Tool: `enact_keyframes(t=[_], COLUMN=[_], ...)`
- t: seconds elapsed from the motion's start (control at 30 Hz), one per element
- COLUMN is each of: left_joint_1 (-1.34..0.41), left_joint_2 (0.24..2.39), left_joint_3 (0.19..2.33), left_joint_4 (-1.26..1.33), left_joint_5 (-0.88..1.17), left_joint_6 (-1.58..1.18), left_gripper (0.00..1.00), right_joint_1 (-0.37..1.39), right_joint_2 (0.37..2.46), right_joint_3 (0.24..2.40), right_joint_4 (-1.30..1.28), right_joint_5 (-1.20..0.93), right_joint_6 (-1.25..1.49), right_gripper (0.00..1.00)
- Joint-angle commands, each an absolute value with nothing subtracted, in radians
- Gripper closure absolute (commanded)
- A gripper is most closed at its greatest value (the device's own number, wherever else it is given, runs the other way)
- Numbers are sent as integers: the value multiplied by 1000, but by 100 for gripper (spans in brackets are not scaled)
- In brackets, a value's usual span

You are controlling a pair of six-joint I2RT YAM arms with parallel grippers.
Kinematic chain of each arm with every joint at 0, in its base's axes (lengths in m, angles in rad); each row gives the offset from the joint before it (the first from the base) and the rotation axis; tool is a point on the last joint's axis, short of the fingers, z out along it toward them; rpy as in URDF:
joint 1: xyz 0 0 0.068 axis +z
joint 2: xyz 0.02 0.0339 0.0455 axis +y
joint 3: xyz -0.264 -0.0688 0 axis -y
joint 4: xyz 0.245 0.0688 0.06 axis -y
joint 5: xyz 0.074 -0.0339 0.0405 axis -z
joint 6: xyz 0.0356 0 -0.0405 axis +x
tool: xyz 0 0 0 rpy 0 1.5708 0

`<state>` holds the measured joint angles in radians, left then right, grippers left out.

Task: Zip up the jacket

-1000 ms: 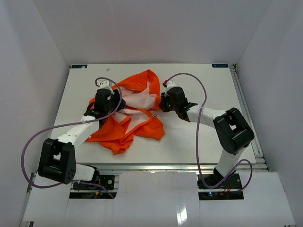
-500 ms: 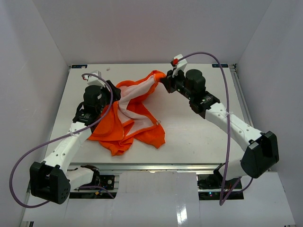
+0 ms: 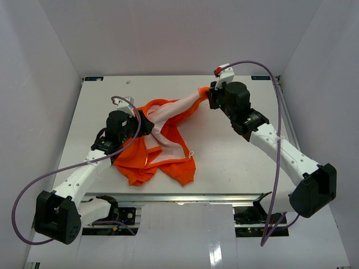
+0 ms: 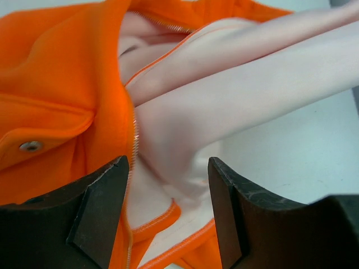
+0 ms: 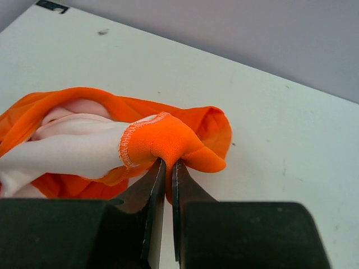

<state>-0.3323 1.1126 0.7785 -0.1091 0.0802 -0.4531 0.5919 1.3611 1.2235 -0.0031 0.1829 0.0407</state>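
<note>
The orange jacket [image 3: 162, 151] lies crumpled at the table's middle-left, pale lining [image 3: 168, 115] facing up and stretched toward the back right. My right gripper [image 3: 206, 94] is shut on the orange cuff of an inside-out jacket [image 5: 168, 143] sleeve and holds it lifted, pulling the fabric taut. My left gripper [image 3: 147, 124] is open, its jaws wide apart just above the lining [image 4: 185, 129] and the zipper edge [image 4: 133, 151]. A metal snap [image 4: 29, 146] shows on the orange fabric at left. The zipper pull [image 3: 191, 153] lies at the jacket's right edge.
The white table [image 3: 235, 162] has raised edges and white walls on three sides. Purple cables loop from both arms. The right arm reaches across the table's right half.
My right gripper has pulled the sleeve end farther back and right, stretching the lining. My left gripper has moved toward the jacket's middle over the lining.
</note>
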Motion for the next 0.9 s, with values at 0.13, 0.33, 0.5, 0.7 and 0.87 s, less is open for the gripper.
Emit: enact_keyframes(t=[0.13, 0.33, 0.5, 0.7, 0.87], left_joint_1=[-354, -365, -365, -364, -326], left_joint_2=[1032, 985, 952, 925, 951], left_joint_3=[663, 619, 602, 543, 521], left_joint_4=[-118, -117, -117, -101, -65], left_joint_5=[83, 37, -33, -161, -131], left_joint_6=[-463, -494, -516, -580, -628], left_gripper=[30, 30, 30, 26, 25], right_joint_1=[397, 278, 222, 222, 249], right_joint_2=[1226, 1094, 1048, 1046, 981], right_joint_3=[1094, 856, 780, 846, 892], right_joint_4=[-29, -60, -85, -175, -219], right_joint_5=[434, 511, 517, 459, 324], right_joint_6=[162, 283, 323, 288, 220], right_gripper=[92, 92, 90, 46, 27])
